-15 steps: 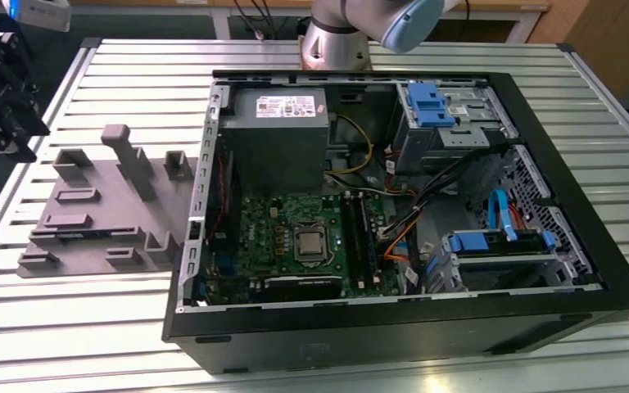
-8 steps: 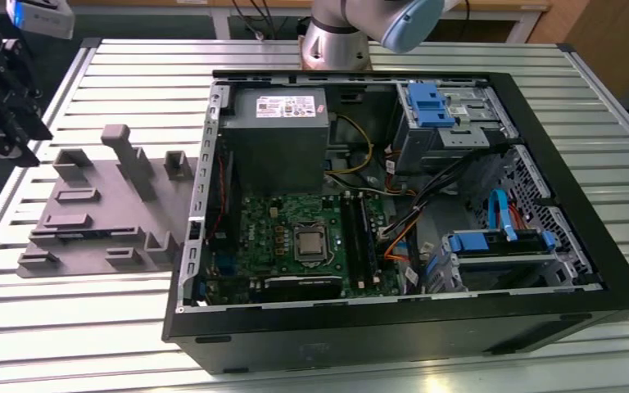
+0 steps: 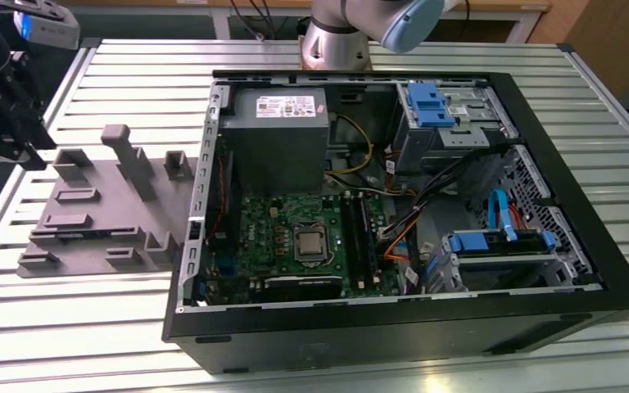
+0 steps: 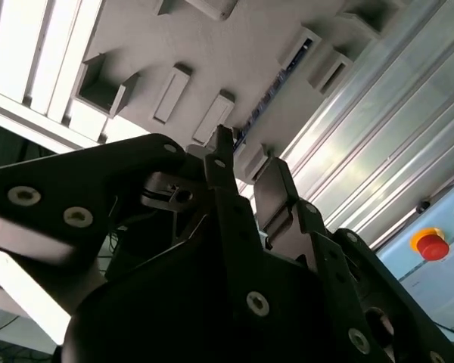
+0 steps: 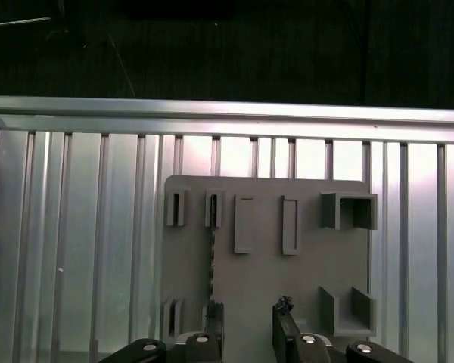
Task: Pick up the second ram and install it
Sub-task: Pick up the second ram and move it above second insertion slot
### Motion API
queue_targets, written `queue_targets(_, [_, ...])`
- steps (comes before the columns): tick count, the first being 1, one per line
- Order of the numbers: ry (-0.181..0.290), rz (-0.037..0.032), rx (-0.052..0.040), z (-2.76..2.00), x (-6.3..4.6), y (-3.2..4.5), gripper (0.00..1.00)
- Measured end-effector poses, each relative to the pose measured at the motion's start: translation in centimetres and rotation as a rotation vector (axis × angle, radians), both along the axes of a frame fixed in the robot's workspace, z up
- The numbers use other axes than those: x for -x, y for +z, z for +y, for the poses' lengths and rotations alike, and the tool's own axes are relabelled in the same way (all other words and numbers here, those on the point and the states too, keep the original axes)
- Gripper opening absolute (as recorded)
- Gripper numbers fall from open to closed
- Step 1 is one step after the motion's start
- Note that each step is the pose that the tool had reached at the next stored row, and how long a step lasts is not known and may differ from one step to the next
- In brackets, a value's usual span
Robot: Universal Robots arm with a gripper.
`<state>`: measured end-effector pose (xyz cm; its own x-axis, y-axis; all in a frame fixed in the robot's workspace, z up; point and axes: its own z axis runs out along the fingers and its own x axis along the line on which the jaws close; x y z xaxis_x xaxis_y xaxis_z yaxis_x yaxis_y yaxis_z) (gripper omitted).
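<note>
Grey plastic holder tray [image 5: 265, 280] lies on the ribbed metal desk [image 5: 76, 249]. The second ram [image 5: 212, 265] stands in it on its long edge, held by slotted posts at either end; in the second wrist view its thin edge shows blue. The jaws stand apart with nothing between them, hovering above the tray near one end of the stick and, as far as we can tell, not touching it. We judge the ram to be light, stiff and flat, yet fragile: a thin board that should not be bent or twisted. The sensible hold, in our view, is across its 2 flat faces near the middle of the upper edge, so it lifts straight out of the slots without tilting. In the exterior view the open computer case [image 3: 402, 332] sits just beside the tray, its green motherboard [image 3: 276, 237] exposed. A white label [image 3: 289, 105] on the power supply [image 3: 276, 143] carries print we cannot read. Seen edge-on, the ram shows us no sticker. A red button [image 4: 430, 243] bears no writing we can make out.
</note>
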<state>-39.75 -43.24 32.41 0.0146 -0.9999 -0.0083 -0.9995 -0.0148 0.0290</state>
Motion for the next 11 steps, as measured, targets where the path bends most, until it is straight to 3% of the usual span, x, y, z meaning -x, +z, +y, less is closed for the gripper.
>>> queue_targets(1, [0.000,0.0000,0.0000,-0.01,0.0,-0.15,0.39])
queue_targets(9, [-0.001,-0.0032,0.0000,-0.07,0.0,-1.44,0.37])
queue_targets(10, [-0.002,-0.0041,0.0000,-0.10,0.0,-1.60,0.31])
queue_targets(11, [-0.002,-0.0052,-0.0001,-0.14,0.1,-1.75,0.31])
